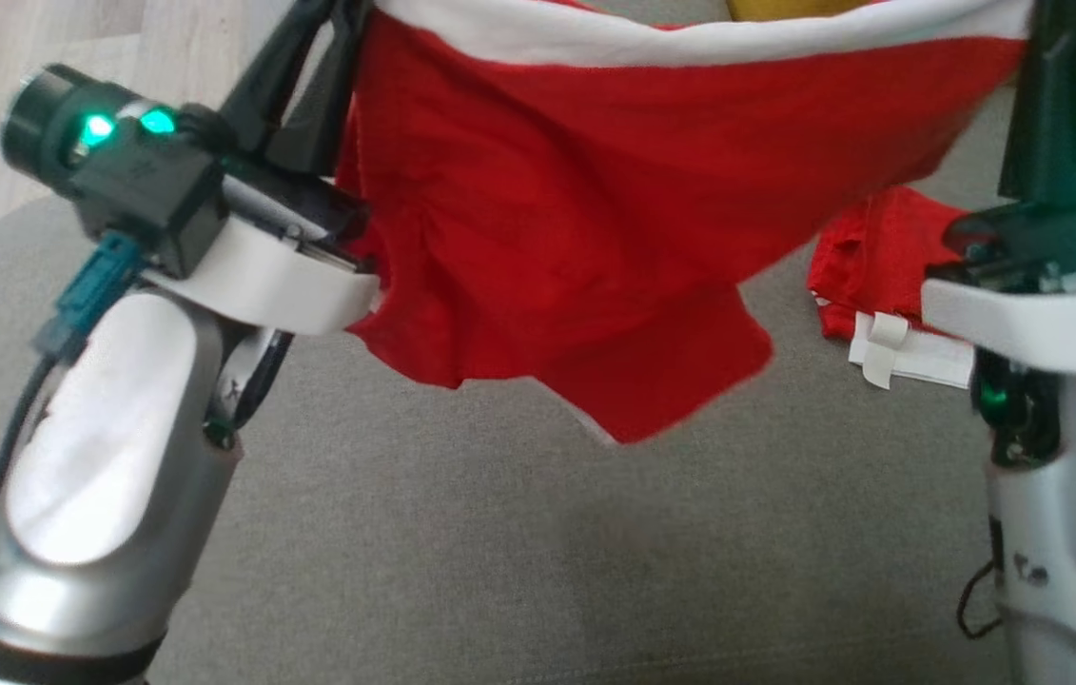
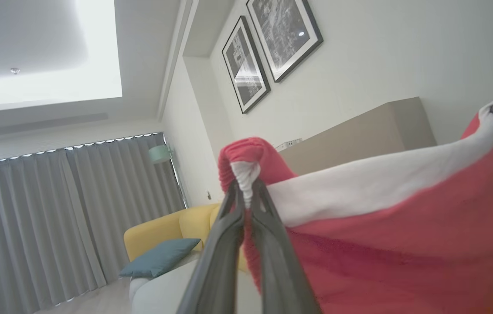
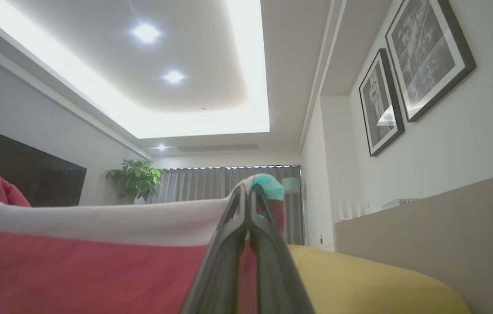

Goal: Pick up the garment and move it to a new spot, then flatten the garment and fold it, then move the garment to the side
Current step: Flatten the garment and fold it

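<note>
The left gripper [image 1: 309, 67] and the right gripper [image 1: 1061, 86] each pinch a top corner of the red garment [image 1: 547, 219]. It hangs between them with its white band on top, over the grey cushion [image 1: 499, 552]. Another red cloth [image 1: 880, 257] lies folded on the cushion, just beside the right gripper.

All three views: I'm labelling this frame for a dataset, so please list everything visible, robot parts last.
garment: one, red with white band, hanging between both pincers
second cloth: one, red and white, on the surface, right
surface: one, grey, below garment
armchair: one, yellow, background
cushion: one, teal, by armchair
framed pictures: two, black-and-white, wall
plant: one, green, far corner
left pincer: one, dark, shut on garment
right pincer: one, dark, shut on garment
</note>
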You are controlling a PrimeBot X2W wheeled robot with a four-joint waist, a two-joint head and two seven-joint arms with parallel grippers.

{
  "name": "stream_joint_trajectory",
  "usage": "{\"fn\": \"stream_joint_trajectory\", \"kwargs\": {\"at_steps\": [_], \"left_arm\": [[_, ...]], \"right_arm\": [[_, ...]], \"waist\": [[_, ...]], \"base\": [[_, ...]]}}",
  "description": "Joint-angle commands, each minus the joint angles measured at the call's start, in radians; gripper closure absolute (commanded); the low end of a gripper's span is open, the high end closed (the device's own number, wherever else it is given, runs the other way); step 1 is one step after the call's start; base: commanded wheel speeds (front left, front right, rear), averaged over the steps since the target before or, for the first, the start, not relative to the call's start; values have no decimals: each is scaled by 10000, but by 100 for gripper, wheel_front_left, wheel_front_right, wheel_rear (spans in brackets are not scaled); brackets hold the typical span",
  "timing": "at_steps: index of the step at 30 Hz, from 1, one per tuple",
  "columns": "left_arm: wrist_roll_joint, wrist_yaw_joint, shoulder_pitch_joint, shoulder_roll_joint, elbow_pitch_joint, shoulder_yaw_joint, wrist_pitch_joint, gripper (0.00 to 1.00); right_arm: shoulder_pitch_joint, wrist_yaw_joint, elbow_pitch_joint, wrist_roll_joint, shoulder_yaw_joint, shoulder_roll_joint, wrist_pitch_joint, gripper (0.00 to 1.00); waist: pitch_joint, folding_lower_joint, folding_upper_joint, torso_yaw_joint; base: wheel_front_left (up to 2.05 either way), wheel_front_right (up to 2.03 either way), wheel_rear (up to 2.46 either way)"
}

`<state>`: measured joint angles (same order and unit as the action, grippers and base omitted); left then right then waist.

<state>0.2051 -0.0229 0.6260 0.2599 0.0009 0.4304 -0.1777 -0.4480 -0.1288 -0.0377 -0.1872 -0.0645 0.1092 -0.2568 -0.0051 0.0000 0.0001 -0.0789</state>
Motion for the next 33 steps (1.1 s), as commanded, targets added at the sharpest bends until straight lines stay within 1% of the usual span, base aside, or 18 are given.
{"fn": "stream_joint_trajectory", "kwargs": {"at_steps": [1, 4, 9, 11, 15, 19, 20, 22, 25, 28, 29, 31, 33], "left_arm": [[63, 147, 494, 410, -558, -574, 155, 100], [130, 292, 258, 541, -1271, -643, 548, 100], [530, 307, 83, 602, -1421, -795, 954, 100], [740, 186, 192, 658, -1261, -835, 1195, 100], [1385, -286, 869, 642, -624, -869, 1736, 100], [1811, -710, 2321, 782, 829, -901, 2159, 100], [1932, -781, 2792, 770, 1277, -921, 2215, 100], [1962, -893, 3895, 806, 2144, -892, 2139, 100], [1890, -965, 5499, 734, 3490, -922, 1596, 100], [1849, -984, 6841, 517, 4691, -1038, 879, 100], [1848, -952, 7478, 293, 5390, -1137, 314, 100], [1877, -931, 7888, 46, 6039, -1199, -180, 100], [1960, -944, 8009, -208, 6622, -1229, -498, 100]], "right_arm": [[26, -19, -580, 74, -128, -211, -36, 100], [464, -19, -1210, 250, -32, -396, 181, 100], [544, -19, -1276, 355, 61, -512, 675, 100], [322, -19, -1114, 287, 156, -540, 960, 100], [-730, -19, -440, 9, 177, -565, 1543, 100], [-2615, -19, 931, -238, 197, -524, 1865, 100], [-3211, -19, 1370, -254, 133, -443, 1840, 100], [-4513, -19, 2327, 7, -183, -55, 1647, 100], [-6461, -19, 3996, 180, -168, 143, 1191, 100], [-8208, -19, 5512, 521, 364, 82, 560, 100], [-9059, -19, 6320, 779, 776, -25, 242, 100], [-9617, -19, 6948, 920, 1163, -167, 65, 100], [-9786, -19, 7480, 1026, 1383, -310, -10, 100]], "waist": [[-43, 0, -1, 47], [-29, 0, -1, 92], [179, 0, -1, 63], [419, 0, -1, 44], [1224, 0, -1, 51], [2271, 0, -1, 158], [2553, 0, -1, 193], [3143, 0, -1, 286], [3848, 0, -1, 429], [4429, 0, -1, 559], [4727, 0, -1, 653], [4995, 0, -1, 740], [5182, 0, -1, 778]], "base": [[0, 0, 0], [0, 0, 0], [0, 0, 0], [0, 0, 0], [0, 0, 0], [0, 0, 0], [0, 0, 0], [0, 0, 0], [0, 0, 0], [0, 0, 0], [0, 0, 0], [0, 0, 0], [0, 0, 0]]}}
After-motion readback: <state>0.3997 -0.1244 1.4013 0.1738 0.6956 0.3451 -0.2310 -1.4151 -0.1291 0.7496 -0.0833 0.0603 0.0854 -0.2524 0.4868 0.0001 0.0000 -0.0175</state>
